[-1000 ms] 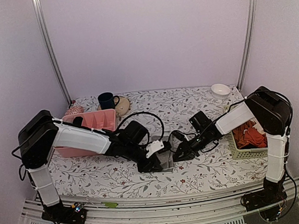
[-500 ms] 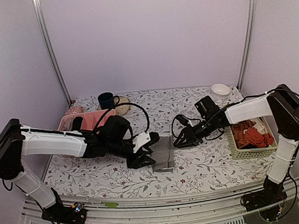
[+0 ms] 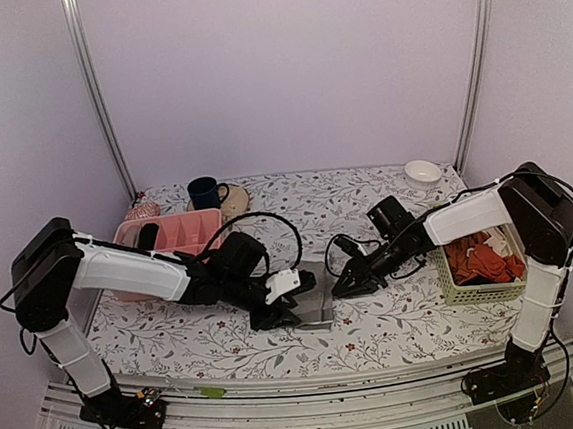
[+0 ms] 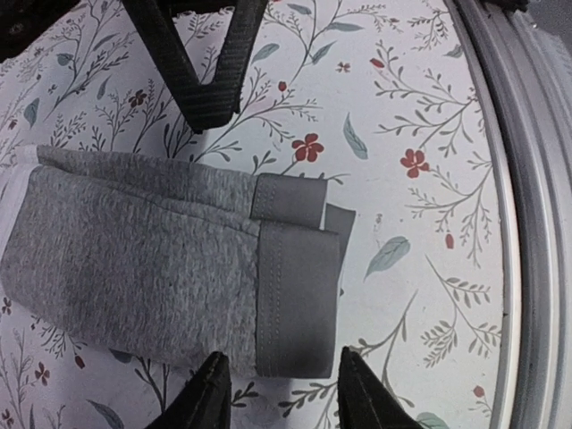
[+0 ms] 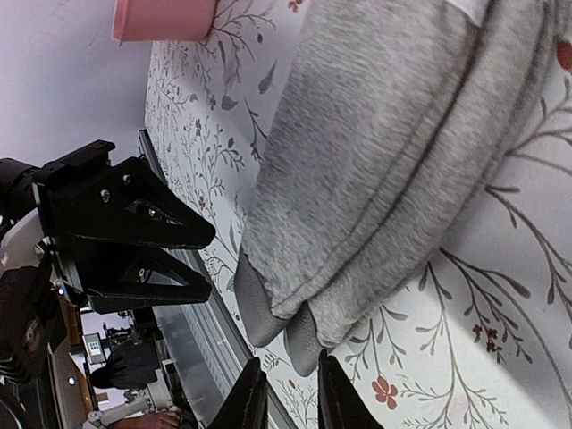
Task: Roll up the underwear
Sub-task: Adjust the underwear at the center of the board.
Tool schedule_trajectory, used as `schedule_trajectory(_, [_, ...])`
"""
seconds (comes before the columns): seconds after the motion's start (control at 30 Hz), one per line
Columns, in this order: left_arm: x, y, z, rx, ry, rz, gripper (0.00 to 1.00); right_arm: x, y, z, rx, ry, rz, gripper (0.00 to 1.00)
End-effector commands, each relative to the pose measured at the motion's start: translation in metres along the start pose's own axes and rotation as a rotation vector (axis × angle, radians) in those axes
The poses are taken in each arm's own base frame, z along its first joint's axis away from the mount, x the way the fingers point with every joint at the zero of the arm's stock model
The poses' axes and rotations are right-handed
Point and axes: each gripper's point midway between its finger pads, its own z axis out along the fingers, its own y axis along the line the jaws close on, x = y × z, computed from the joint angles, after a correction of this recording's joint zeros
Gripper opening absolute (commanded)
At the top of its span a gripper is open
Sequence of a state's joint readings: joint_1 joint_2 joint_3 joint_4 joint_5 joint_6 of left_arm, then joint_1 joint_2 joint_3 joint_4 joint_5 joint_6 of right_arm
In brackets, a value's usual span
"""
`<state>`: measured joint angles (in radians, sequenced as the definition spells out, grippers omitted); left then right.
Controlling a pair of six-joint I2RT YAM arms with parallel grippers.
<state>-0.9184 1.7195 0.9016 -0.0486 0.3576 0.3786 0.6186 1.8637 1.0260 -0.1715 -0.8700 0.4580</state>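
Underwear lay folded in strip on desk, long axis pointing away from bases. Left gripper jaws stood open beside waistband end, nearer; right gripper jaws seemingly narrowly parted, empty.

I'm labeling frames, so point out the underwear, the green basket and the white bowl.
underwear [image 4: 161,259], left wrist view, grey body cloth
green basket [image 3: 477,294], top external view, near wall
white bowl [image 3: 423,172], top external view, inside

left arm, right arm — white shells, black joints | black cable looping | black wedge fingers
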Motion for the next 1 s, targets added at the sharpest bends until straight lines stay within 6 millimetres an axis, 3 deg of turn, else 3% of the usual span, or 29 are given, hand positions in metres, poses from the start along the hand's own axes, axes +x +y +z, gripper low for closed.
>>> schedule_trajectory(0.0, [0.001,-0.005,0.017,0.027,0.036,0.042,0.40,0.002,-0.003,-0.002,-0.022,-0.017,0.033,0.20])
schedule_trajectory(0.17, [-0.004,-0.007,0.026,0.056,0.016,0.031,0.32,0.006,-0.020,0.010,-0.024,0.004,0.071,0.11])
schedule_trajectory(0.3, [-0.009,-0.010,0.032,0.077,0.014,0.036,0.25,0.010,-0.021,0.019,-0.050,0.027,0.082,0.09])
schedule_trajectory(0.57, [-0.011,-0.013,0.041,0.082,0.014,0.027,0.22,0.018,-0.030,0.027,-0.055,0.051,0.104,0.00])
schedule_trajectory(0.8, [-0.009,-0.011,0.048,0.082,0.024,0.024,0.21,0.020,-0.035,0.032,-0.051,0.064,0.114,0.00])
schedule_trajectory(0.97, [-0.020,-0.012,0.046,0.089,0.000,0.022,0.24,0.024,-0.036,0.039,-0.049,0.083,0.116,0.00])
